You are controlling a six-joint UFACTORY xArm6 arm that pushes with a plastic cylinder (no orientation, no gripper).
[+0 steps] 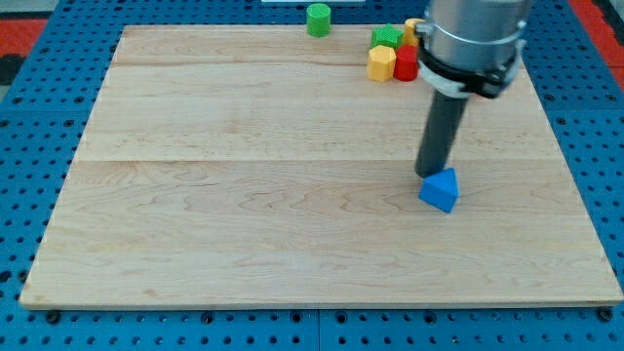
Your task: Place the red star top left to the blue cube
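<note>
One red block, the star we judge light, rigid and slide-prone, sits at twelve o'clock of my tip far from the blue cube; no jaws exist, so we push its far flank.

- Arm end: wide cylindrical housing, grey metallic finish, smooth curved side with soft highlights; upper part cut off by the frame.
- Lower edge of housing: black band running round it, edged by a thin bright ring; a small black lug juts from the band on each side.
- Under the band: short pale collar, whitish, narrower than the housing.
- Rod: straight, round in section, dark charcoal to black, matte, far thinner than the housing, uniform width along its length.
- My tip: plain blunt end of the rod, same dark colour.
- Cables, screws, markings: none can be made out.
</note>
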